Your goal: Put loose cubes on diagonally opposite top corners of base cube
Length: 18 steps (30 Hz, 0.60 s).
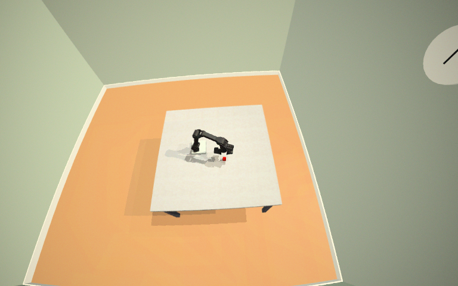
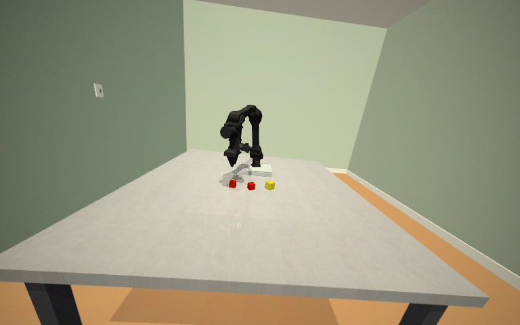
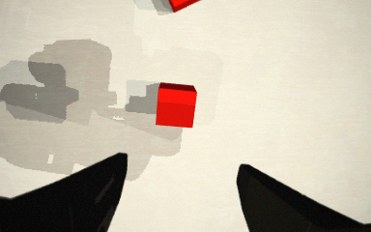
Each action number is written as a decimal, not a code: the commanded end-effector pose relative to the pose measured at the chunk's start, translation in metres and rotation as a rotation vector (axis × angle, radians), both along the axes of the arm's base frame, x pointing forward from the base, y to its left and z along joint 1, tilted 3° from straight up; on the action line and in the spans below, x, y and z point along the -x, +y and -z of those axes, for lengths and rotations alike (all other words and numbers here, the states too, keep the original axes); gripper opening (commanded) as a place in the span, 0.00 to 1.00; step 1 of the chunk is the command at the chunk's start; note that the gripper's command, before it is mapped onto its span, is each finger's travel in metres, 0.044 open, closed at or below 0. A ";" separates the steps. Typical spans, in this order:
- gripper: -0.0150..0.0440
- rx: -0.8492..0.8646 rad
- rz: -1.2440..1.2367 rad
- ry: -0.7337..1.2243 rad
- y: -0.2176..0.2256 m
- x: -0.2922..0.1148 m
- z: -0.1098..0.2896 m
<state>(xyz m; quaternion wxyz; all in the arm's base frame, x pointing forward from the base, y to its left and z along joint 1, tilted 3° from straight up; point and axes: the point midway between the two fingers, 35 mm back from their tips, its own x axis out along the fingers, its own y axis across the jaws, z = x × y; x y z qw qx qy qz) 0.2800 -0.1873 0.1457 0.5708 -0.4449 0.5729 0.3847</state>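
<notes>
The room is enclosed by sage-green walls (image 2: 284, 88), darker on the shaded sides. An orange floor (image 1: 101, 236) is bordered by a cream skirting board (image 1: 303, 134). A pale grey worktop (image 2: 191, 237) is carried on dark legs (image 2: 53, 305) in the middle of the floor, and its shadow is cast on the orange surface beside it. A small white switch plate (image 2: 99, 90) is fixed to one wall, and a round pale clock (image 1: 439, 57) with a dark hand is mounted on another. A greyish ceiling (image 2: 326, 9) is seen at the top of the exterior view.
</notes>
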 end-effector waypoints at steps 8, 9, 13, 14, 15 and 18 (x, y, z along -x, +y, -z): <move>0.70 -0.011 -0.013 0.010 -0.001 -0.001 0.064; 0.70 -0.011 -0.013 0.010 -0.001 -0.001 0.064; 0.70 -0.011 -0.013 0.010 -0.001 -0.001 0.065; 0.70 -0.011 -0.013 0.010 -0.001 -0.001 0.066; 0.70 -0.011 -0.013 0.010 -0.001 -0.001 0.069; 0.70 -0.011 -0.013 0.010 -0.002 -0.002 0.078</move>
